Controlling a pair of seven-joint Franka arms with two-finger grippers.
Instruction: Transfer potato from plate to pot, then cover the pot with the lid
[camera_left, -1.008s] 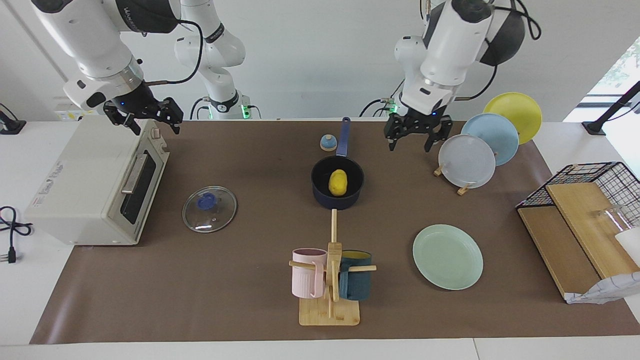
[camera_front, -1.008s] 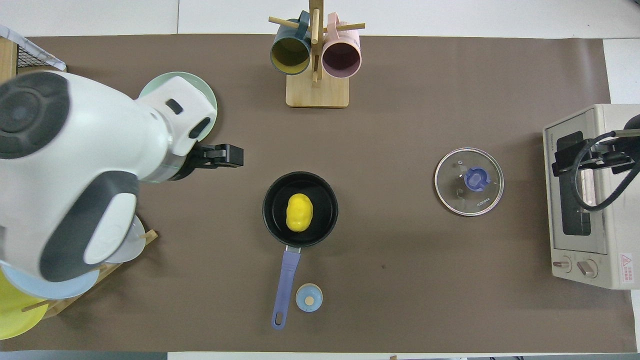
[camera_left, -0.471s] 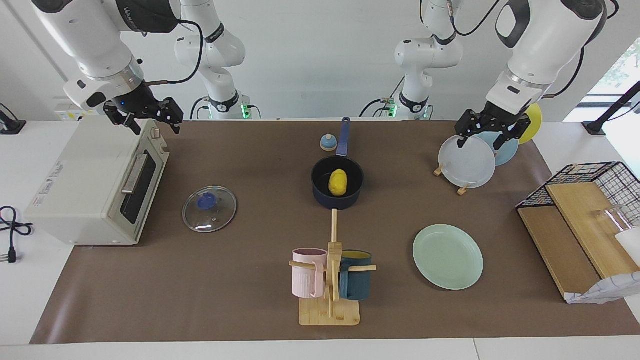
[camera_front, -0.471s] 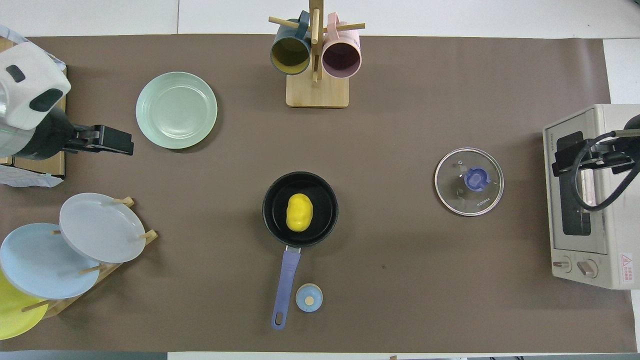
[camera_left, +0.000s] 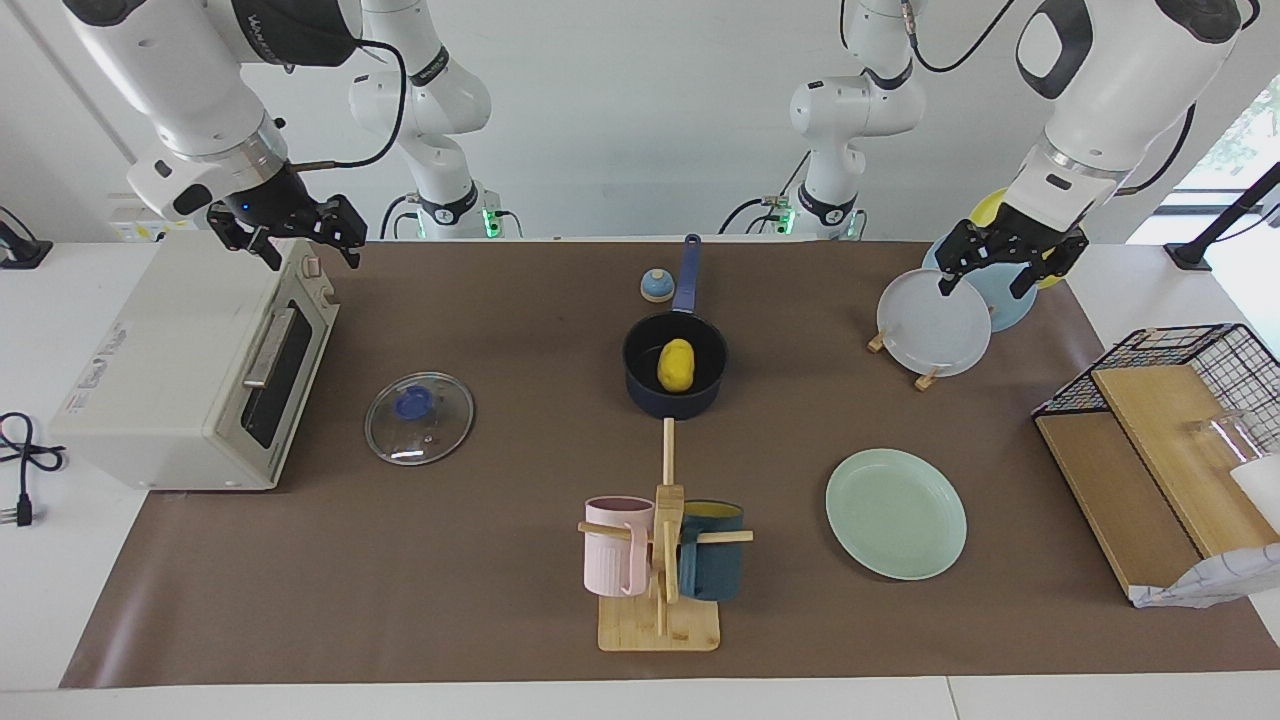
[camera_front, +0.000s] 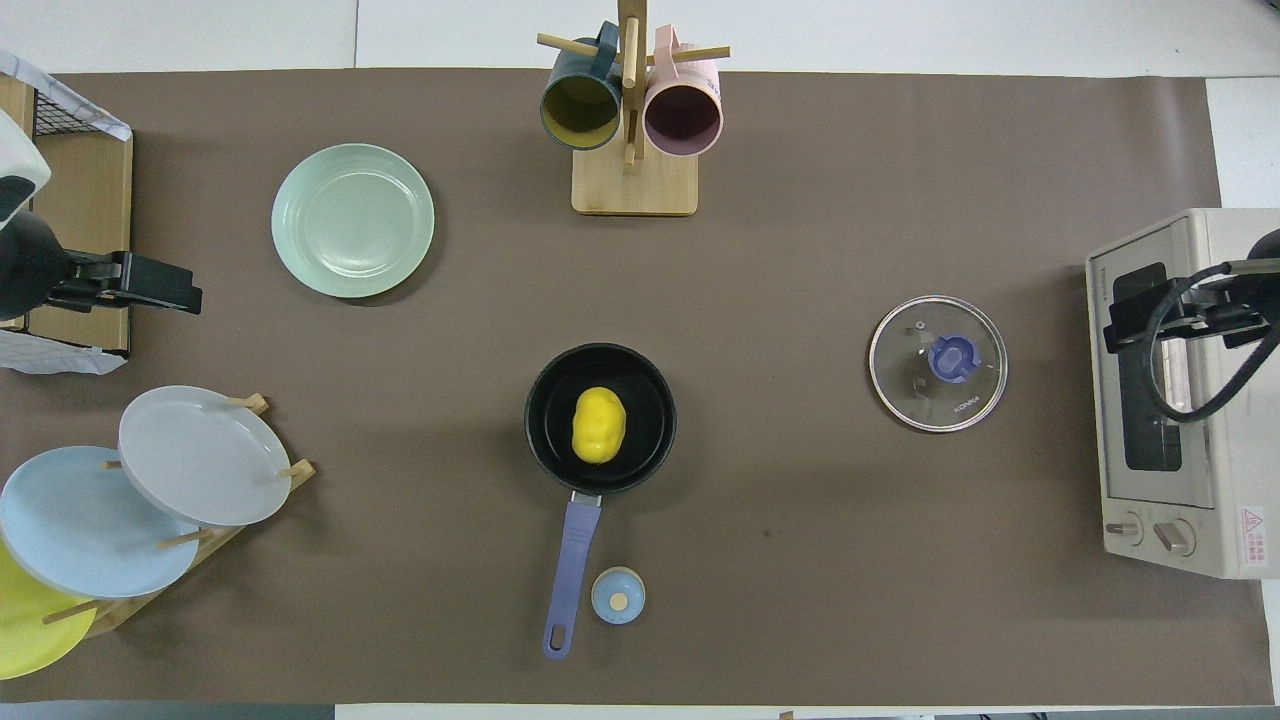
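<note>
The yellow potato (camera_left: 676, 365) (camera_front: 599, 425) lies inside the dark navy pot (camera_left: 675, 405) (camera_front: 548, 440), whose blue handle points toward the robots. The mint-green plate (camera_left: 895, 513) (camera_front: 352, 220) lies bare, farther from the robots and toward the left arm's end. Flat on the mat toward the right arm's end rests the glass lid (camera_left: 440, 425) (camera_front: 915, 385) with its blue knob. My left gripper (camera_left: 982, 286) (camera_front: 170, 290) hangs open near the upright plate rack, holding nothing. My right gripper (camera_left: 313, 258) (camera_front: 1125, 322) waits open over the toaster oven.
A toaster oven (camera_left: 170, 370) stands at the right arm's end. A rack (camera_left: 932, 372) holds grey, light-blue and yellow plates. A wire basket with wooden boards (camera_left: 1160, 400) sits beside it. A mug stand (camera_left: 660, 560) has pink and teal mugs. A small bell-shaped knob (camera_left: 656, 286) lies by the pot's handle.
My left arm has swung away from beside the pot toward its own end of the table, stopping near the plate rack. The right arm has not moved.
</note>
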